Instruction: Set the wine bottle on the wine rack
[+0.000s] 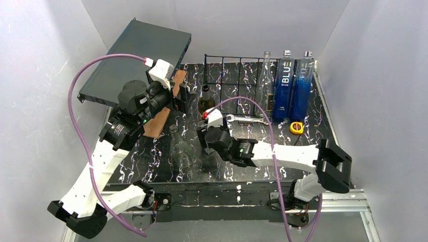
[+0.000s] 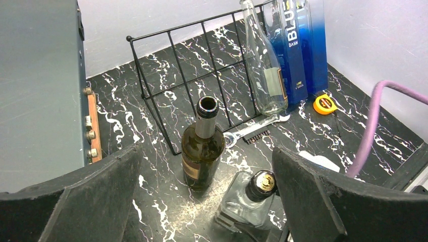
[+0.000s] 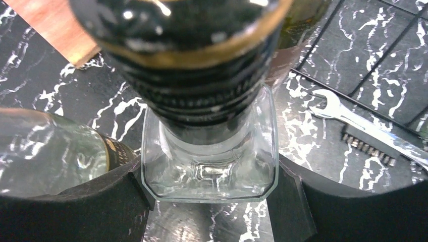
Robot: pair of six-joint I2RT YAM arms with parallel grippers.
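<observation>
The black wire wine rack stands at the back of the marbled table. A dark olive wine bottle stands upright and uncapped just in front of it. My left gripper hovers open to the left of that bottle, apart from it. My right gripper is shut on the body of a clear square glass bottle with a black and gold cap. Both pads press its flat sides.
A tall clear bottle and two blue bottles lean at the rack's right end. A spanner and a yellow tape measure lie nearby. A dark grey flat box and a wooden board sit at left. Another clear bottle stands beside my right gripper.
</observation>
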